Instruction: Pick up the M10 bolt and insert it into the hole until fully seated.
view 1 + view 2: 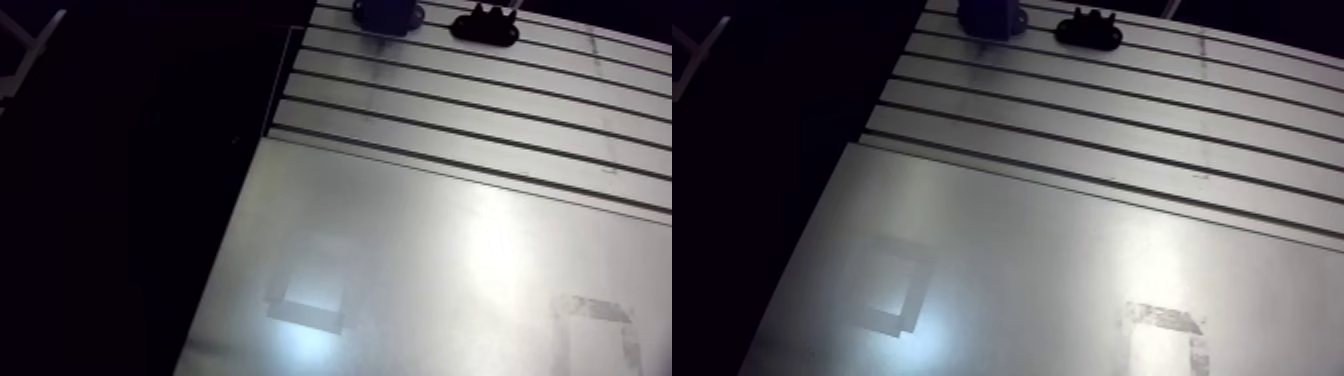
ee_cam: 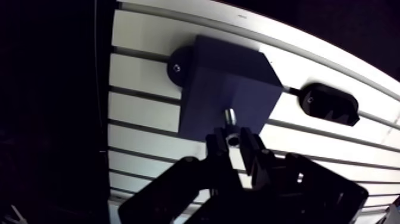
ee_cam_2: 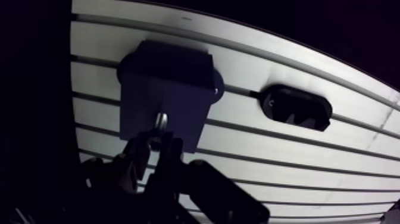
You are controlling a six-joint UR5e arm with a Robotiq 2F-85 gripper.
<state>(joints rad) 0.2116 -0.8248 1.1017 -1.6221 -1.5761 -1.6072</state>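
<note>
Black two-finger gripper (image 2: pixel 233 142) is clamped on the head of the silver M10 bolt (image 2: pixel 229 117). Its shank is pointed into the near face of the dark blue square block (image 2: pixel 220 77); insertion depth cannot be told. A black lobed fixture (image 2: pixel 328 103) is seen right of the block, apart from it, both at the far end of the slotted aluminium table (image 2: pixel 143 113).

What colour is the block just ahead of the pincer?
The block is dark blue; the wrist view shows it best.
</note>
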